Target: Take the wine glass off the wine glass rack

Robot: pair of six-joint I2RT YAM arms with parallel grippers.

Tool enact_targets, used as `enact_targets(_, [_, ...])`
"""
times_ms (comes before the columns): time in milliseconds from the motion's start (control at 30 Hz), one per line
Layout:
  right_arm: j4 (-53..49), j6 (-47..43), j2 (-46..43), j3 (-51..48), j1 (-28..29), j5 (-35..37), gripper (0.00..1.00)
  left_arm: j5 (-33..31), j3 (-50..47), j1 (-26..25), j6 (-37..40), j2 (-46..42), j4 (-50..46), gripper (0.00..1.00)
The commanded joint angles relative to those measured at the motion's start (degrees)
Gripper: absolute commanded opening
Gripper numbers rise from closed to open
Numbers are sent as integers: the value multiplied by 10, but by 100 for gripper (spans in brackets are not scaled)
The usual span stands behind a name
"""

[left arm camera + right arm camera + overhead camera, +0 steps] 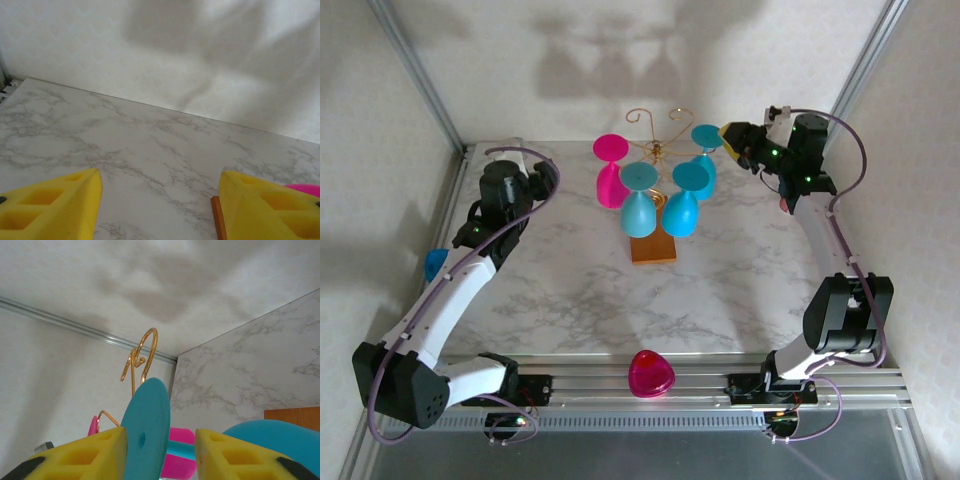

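**Right gripper straddled blue glass foot at rack**

Hard to make out: in the top view the right gripper (730,135) sat at the far right of the rack (655,128). Its yellow tips were at the foot of the far blue glass (705,152), and contact could not be told from there. In the right wrist view both fingers (85,455) were cut off by the bottom edge. The jaws stood apart, with the blue foot disc edge-on between them. The disc overlapped the left finger and a gap showed before the right one. It could not be told whether they pressed it, and no firm grip showed. The glass stem ran behind the right finger, and its bowl was cut off at the lower right.

Two near blue glasses (660,205) hid the rack's stem and part of its wood base (653,250). A pink glass (610,172) hung on the rack's left side. A small blue piece (435,263) was half hidden behind the left arm (460,290). I could not tell what it was.

The left gripper (160,210) was open and empty, high over the marble, left of the rack. Its fingers were cropped at the bottom of the left wrist view.

Edges and room: the right gripper worked close to the far right frame post (868,65) and the walls. The table (570,300) lay bare near and left of the rack. A loose pink object (651,373) lay on the near rail, between the arm bases.
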Motion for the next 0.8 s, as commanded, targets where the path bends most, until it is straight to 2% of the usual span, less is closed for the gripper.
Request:
enact_targets(0, [16, 7, 4, 23, 4, -21, 37, -7, 6, -5, 9, -9, 2, 62])
enact_targets(300, [21, 12, 5, 21, 6, -23, 24, -11, 5, -5, 11, -13, 1, 62])
enact_targets(567, [23, 15, 6, 22, 6, -26, 24, -15, -1, -5, 10, -19, 1, 63])
enact_targets(767, [23, 17, 6, 23, 6, -27, 17, -16, -1, -5, 10, -19, 2, 62])
